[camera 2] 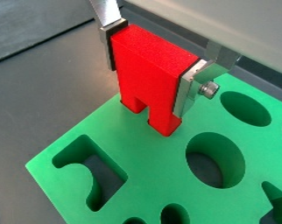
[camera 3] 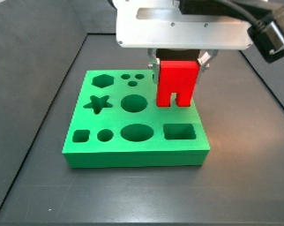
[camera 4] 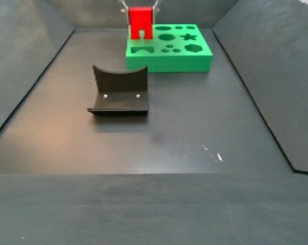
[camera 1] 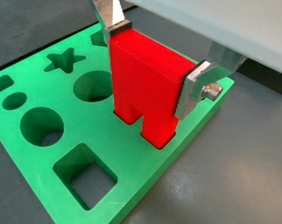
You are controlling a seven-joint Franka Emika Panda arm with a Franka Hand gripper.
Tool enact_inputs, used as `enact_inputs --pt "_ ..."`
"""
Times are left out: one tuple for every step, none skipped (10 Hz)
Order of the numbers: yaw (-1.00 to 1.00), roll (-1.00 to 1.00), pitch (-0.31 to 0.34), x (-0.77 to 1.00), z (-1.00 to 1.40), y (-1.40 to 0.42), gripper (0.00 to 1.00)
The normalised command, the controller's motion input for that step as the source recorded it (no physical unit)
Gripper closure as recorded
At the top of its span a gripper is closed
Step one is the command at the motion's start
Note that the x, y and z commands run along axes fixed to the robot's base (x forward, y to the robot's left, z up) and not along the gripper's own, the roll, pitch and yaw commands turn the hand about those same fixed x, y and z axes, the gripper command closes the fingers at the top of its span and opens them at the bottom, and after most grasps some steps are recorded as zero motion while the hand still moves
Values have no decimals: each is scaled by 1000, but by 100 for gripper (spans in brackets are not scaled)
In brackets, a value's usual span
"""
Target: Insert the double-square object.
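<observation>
The double-square object is a bright red block with two square prongs pointing down. It stands upright between the fingers of my gripper, which is shut on its solid top. It shows in the same way in a wrist view and in both side views. The prong ends are down at the top face of the green board, near one edge of it. What lies under the prongs is hidden. In a side view the gripper sits over the board's far right part.
The green board has several cut-outs: a star, round holes and a square hole. A dark grey curved block stands on the dark floor, well apart from the board. Sloped dark walls ring the floor.
</observation>
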Motion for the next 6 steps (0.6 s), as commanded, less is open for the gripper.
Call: enact_inputs --pt "0 193 0 43 -394 -34 100" --pt "0 227 -46 0 -460 -163 100" --pt "0 204 -81 0 -443 -180 100" --pt "0 193 -97 0 -380 -217 100" --pt "0 121 -121 9 -286 -214 100" --pt "0 144 -80 0 -151 -260 100"
